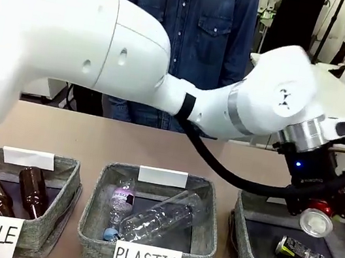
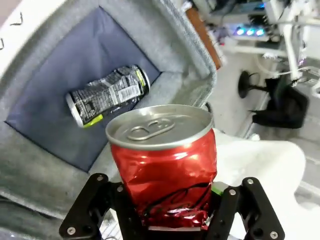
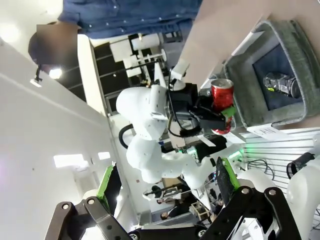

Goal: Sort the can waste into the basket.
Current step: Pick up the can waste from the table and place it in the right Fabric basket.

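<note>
You have the left gripper [image 1: 322, 210] clamped on the red can [image 2: 164, 160], which it holds above the CAN basket [image 1: 244, 237], at its far side. In the left wrist view the can stands upright between the jaws, silver top toward the camera, dented at the lower part. Below it, the dark can [image 2: 107, 94] lies on its side on the dark bottom of the basket, one end against the wall near a corner, with free floor mainly on the other side. The grey rim passes just beside the held can. The right gripper [image 3: 165, 187] has its jaws wide apart, with nothing between them, well away from the basket. The PLASTIC basket [image 1: 93, 212] stands beside the CAN basket with a narrow gap between them.
</note>
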Robot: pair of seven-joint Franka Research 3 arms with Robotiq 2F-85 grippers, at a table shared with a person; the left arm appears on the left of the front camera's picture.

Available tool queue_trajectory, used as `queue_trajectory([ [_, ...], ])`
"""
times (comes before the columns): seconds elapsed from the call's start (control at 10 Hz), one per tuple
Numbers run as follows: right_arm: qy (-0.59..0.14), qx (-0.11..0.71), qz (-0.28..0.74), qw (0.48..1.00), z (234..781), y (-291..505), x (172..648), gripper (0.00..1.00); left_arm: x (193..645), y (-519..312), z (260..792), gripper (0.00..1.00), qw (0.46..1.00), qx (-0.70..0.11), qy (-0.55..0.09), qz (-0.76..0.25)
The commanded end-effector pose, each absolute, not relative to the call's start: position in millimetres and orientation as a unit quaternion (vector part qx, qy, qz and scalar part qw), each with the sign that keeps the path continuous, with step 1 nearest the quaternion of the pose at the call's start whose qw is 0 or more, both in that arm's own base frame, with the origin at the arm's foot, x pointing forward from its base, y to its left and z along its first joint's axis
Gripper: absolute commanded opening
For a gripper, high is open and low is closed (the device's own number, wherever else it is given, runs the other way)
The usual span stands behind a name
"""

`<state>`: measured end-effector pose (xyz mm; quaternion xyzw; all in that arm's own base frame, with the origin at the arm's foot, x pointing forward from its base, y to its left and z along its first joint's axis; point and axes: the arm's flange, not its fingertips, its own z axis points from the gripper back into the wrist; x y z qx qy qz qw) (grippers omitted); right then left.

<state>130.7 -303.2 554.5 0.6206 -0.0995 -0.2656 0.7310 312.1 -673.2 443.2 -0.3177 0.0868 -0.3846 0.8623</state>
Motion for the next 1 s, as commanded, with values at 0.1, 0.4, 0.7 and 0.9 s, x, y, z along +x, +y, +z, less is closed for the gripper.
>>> queue_trajectory([
  [0.1,-0.102,0.622,-0.272,0.727,556.0,-302.2,122.2,1.00,291.4,-680.2,451.7,0.00,0.868,-0.237,0.022,-0.436],
  [0.4,-0.102,0.622,-0.272,0.727,556.0,-302.2,122.2,1.00,289.6,-670.8,456.5,0.00,0.866,-0.204,0.020,-0.457],
  [0.7,-0.102,0.622,-0.272,0.727,556.0,-302.2,122.2,1.00,293.4,-666.4,458.6,0.00,0.868,-0.208,0.014,-0.450],
  [0.9,-0.102,0.622,-0.272,0.727,556.0,-302.2,122.2,1.00,298.0,-666.8,459.8,0.57,0.870,-0.212,0.015,-0.444],
])
